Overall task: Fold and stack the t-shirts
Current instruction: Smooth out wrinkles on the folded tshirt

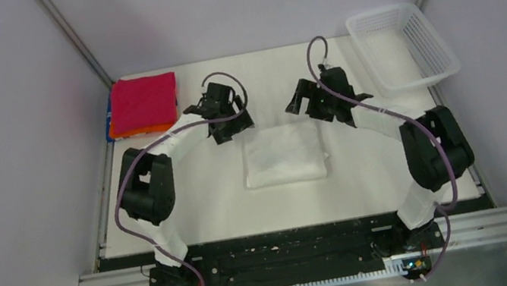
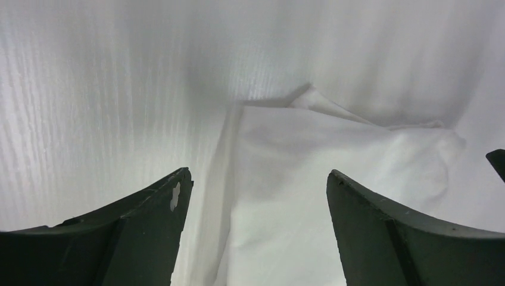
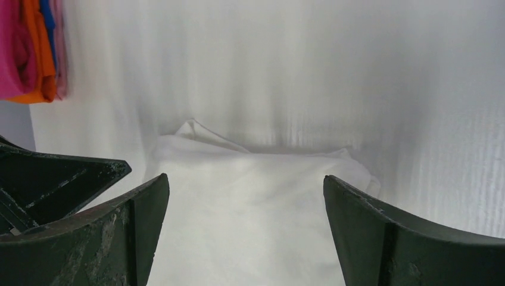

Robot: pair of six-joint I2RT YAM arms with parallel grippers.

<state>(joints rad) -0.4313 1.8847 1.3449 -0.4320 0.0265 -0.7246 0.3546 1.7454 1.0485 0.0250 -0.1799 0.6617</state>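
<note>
Your left gripper [image 2: 259, 179] and right gripper [image 3: 245, 182], both wide open, hover at twelve o'clock of the white shirt [image 1: 284, 155], likely to take hold of it.

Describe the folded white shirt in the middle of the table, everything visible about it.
The white shirt is soft, plain-looking cloth with no print showing. It is folded into a rough rectangle and lies flat on the white table. Its edges are slightly uneven, and a small flap of cloth pokes out at one corner. The left gripper and right gripper are open near its far edge; neither grips it.
</note>
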